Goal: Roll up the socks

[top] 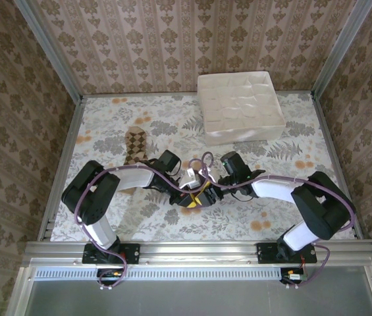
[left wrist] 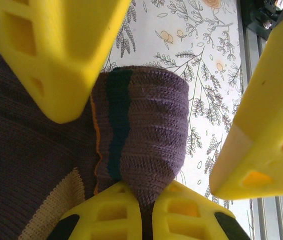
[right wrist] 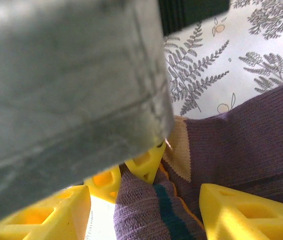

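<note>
Partway: pinching a fold of purple sock (left wrist: 151, 125) in left end effector (left wrist: 144, 197), straddling it with released right end effector (right wrist: 144, 202). Leaving argyle sock (top: 135, 145) flat beyond them.

The near sock (left wrist: 146, 125) lies on the table (top: 238, 224) between my right gripper's (right wrist: 146, 194) fingers (left wrist: 56, 55), its fold inside my left gripper (left wrist: 144, 200). The other sock (top: 135, 146) lies beyond the left gripper, probably flat. The box (top: 240, 107) sits at the table's back edge, far beyond the right gripper.

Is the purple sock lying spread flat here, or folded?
Partly folded: the cuff end of the purple sock is doubled over into a raised loop, pinched in the shut left gripper.
</note>
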Action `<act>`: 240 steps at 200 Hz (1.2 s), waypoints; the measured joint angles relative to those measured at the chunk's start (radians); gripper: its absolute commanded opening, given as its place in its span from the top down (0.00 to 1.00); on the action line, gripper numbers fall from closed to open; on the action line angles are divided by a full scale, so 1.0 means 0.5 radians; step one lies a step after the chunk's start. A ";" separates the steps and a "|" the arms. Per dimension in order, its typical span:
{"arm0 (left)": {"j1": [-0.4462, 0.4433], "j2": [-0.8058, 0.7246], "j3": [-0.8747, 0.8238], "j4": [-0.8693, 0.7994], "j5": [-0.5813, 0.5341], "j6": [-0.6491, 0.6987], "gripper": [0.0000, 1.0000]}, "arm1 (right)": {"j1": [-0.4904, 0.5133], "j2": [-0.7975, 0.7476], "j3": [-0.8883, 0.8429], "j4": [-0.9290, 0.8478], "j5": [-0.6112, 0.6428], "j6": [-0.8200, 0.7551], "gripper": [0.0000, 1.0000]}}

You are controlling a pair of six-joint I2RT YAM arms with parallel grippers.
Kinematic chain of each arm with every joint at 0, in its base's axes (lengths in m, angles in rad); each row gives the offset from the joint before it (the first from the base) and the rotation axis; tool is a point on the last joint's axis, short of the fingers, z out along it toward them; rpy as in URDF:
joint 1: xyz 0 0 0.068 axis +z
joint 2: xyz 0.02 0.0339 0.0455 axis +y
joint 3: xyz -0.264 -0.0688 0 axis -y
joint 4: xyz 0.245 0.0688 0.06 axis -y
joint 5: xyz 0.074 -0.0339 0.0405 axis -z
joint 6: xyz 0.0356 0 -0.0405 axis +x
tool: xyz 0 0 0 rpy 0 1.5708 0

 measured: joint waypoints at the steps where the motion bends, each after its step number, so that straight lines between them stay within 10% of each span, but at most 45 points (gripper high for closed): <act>1: 0.001 0.000 0.000 0.000 0.001 -0.001 1.00 | 0.000 0.002 0.001 -0.002 0.000 0.001 0.40; 73: 0.124 0.009 -0.005 0.031 0.039 -0.163 1.00 | 0.003 0.194 0.146 -0.134 -0.043 0.037 0.45; 157: 0.178 0.079 -0.011 0.084 0.071 -0.339 0.87 | 0.003 0.369 0.407 -0.497 0.013 0.077 1.00; 240: 0.391 -0.489 -0.192 0.306 -0.150 -0.389 0.71 | -0.008 0.662 0.703 -0.731 -0.054 0.234 1.00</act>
